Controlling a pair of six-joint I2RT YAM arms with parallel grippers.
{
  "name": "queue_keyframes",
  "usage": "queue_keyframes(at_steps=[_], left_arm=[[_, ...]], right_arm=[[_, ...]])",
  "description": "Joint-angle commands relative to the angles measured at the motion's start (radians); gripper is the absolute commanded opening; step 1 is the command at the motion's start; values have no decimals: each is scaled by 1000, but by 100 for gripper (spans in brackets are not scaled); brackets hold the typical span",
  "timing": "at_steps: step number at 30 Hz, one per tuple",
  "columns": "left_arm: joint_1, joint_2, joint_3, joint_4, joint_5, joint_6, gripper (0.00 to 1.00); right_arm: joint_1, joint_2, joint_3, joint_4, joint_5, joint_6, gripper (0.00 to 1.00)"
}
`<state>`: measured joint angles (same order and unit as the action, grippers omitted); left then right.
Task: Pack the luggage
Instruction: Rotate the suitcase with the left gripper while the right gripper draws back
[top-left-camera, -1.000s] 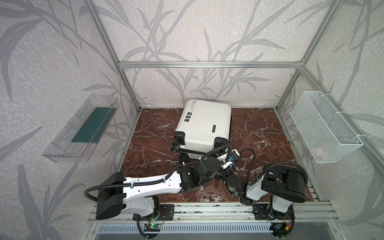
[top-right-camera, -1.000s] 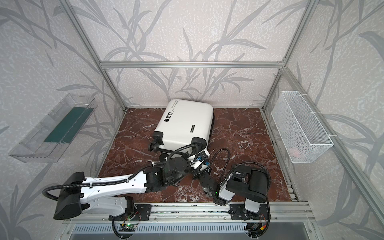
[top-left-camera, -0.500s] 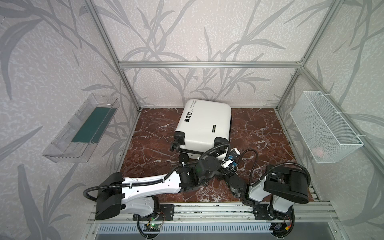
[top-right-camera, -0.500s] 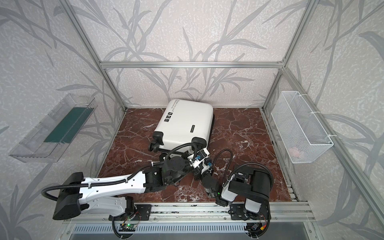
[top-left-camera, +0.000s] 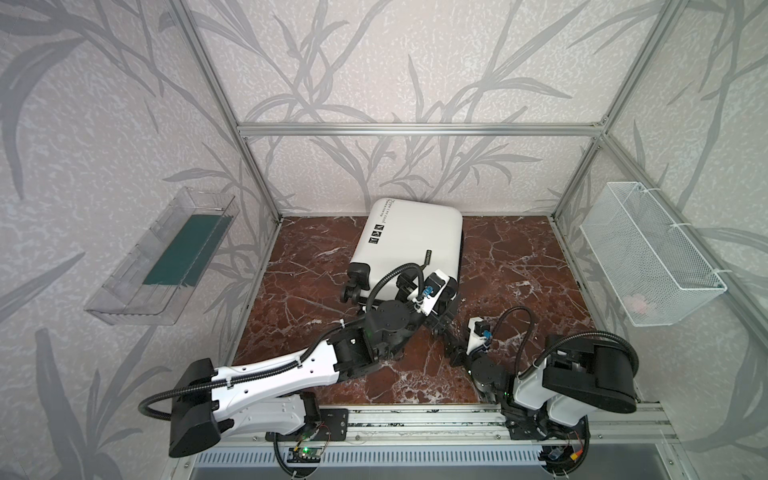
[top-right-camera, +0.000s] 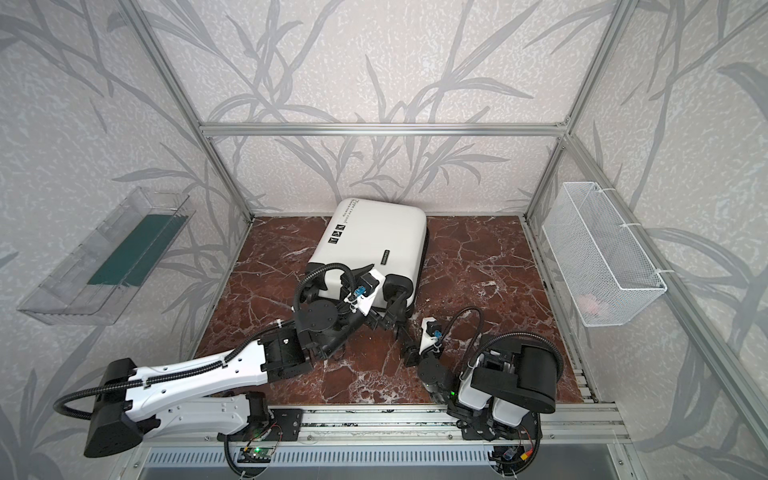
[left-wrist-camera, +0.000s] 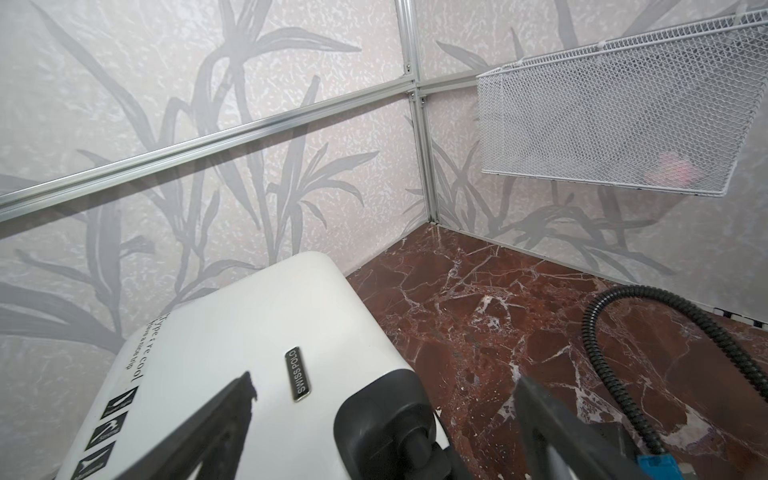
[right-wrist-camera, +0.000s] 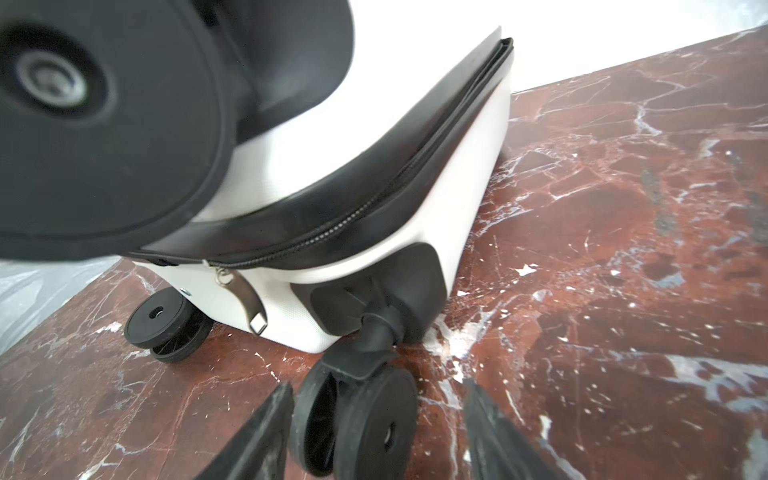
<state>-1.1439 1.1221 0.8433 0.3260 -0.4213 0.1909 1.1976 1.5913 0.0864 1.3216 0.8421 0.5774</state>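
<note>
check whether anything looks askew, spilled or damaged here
The luggage lies flat on its shell, skewed rather than square to the back wall, and its zipper looks shut. Nothing looks spilled or damaged.

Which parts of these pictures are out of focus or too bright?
Right wrist view: the large black disc close to the lens is blurred, the background behind the luggage is washed out to white, yet the zipper pull is sharp. Left wrist view: the badge reads clearly; the pink item in the mesh basket is hazy. Both top views: even, soft light.
</note>
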Motion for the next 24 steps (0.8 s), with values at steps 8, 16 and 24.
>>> queue_keyframes(at_steps=[8,16,24], left_arm=[[42,-117,-97,21,-54,-20,99],[70,-122,-68,-263,33,-364,99],[68,-82,-112,-284,119,-495,99]], right_arm=[[-50,-457,25,-686,57,194,66],[-248,-987,48,-1190,-200,229,67],[-371,-1057,128,-1367,-438,274,68]])
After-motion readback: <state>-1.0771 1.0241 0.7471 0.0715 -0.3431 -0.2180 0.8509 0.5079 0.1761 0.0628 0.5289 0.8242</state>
